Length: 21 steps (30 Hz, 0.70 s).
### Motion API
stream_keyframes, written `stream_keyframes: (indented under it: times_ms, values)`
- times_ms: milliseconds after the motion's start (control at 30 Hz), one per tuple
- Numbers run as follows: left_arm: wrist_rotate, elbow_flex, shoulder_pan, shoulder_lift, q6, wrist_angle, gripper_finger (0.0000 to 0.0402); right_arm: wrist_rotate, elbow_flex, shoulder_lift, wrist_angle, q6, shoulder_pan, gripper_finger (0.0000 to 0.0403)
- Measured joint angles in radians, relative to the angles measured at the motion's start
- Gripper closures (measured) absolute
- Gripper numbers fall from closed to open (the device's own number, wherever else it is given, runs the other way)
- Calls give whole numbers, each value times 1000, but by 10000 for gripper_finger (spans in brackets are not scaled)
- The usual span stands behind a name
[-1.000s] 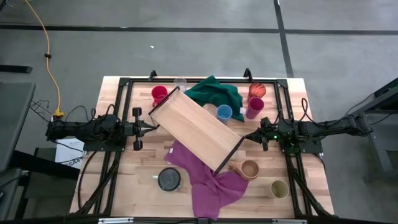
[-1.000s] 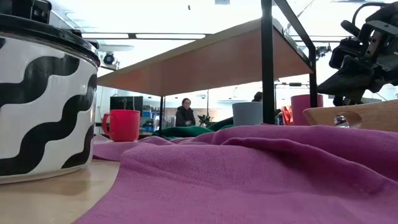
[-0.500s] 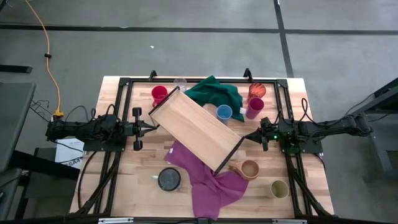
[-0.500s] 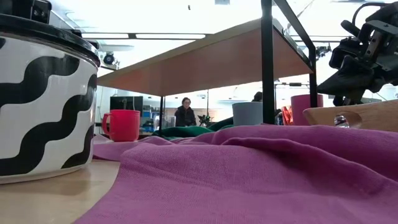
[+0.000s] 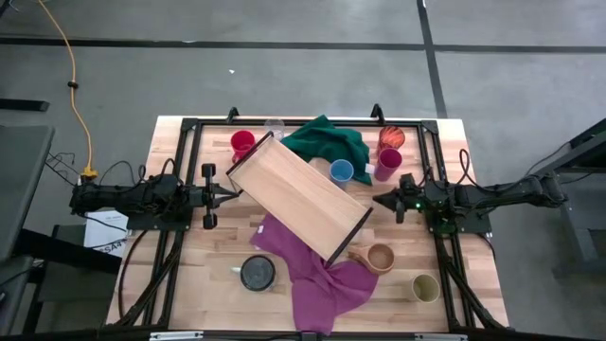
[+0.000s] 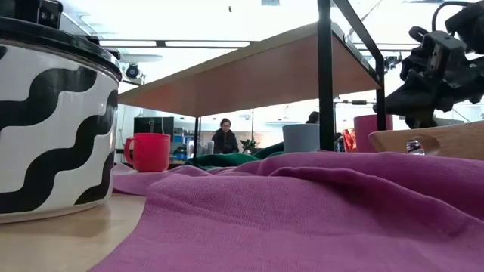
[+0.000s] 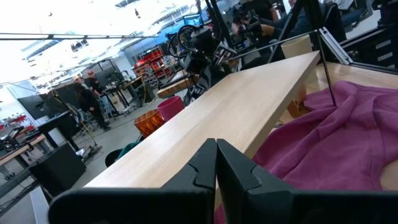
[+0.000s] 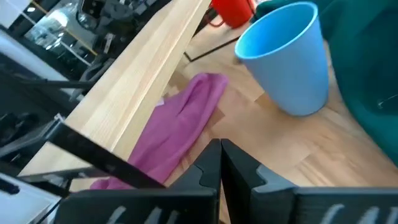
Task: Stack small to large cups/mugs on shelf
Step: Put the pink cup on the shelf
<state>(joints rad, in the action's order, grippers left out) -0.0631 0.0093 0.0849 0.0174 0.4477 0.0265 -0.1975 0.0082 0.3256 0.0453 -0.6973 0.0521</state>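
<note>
The shelf (image 5: 298,194), a light wooden board on black frame ends, stands slantwise mid-table. Beyond it stand a red cup (image 5: 242,144), a clear glass (image 5: 275,126), a blue cup (image 5: 341,171), a magenta cup (image 5: 387,163) and an orange patterned cup (image 5: 391,138). Nearer are a black cup (image 5: 257,273), a tan mug (image 5: 380,257) and an olive-beige cup (image 5: 425,287). My left gripper (image 5: 232,194) is shut at the shelf's left end. My right gripper (image 5: 379,200) is shut just right of the shelf, pointing left. Neither holds anything.
A green cloth (image 5: 329,142) lies bunched by the blue cup. A purple cloth (image 5: 312,270) spreads from under the shelf's near end toward the front edge. Black frame rails (image 5: 180,152) run along both sides of the table. People stand in the room beyond the table.
My right gripper has swung a little toward the table's far edge, staying shut. No cup, cloth or the shelf has moved.
</note>
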Motion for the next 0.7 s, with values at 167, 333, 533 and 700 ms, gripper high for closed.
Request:
stream_keyframes:
  times_ms: [167, 333, 533, 700]
  values:
    - [0, 0, 0, 0, 0, 0, 401, -119, 0, 0, 20, -52, 0, 402]
    - [0, 0, 0, 0, 0, 0, 401, -310, 0, 0, 117, -167, -7, 402]
    - [0, 0, 0, 0, 0, 0, 401, -360, 0, 0, 240, -167, -38, 402]
    - [0, 0, 0, 0, 0, 0, 401, -353, 0, 0, 324, -167, -48, 402]
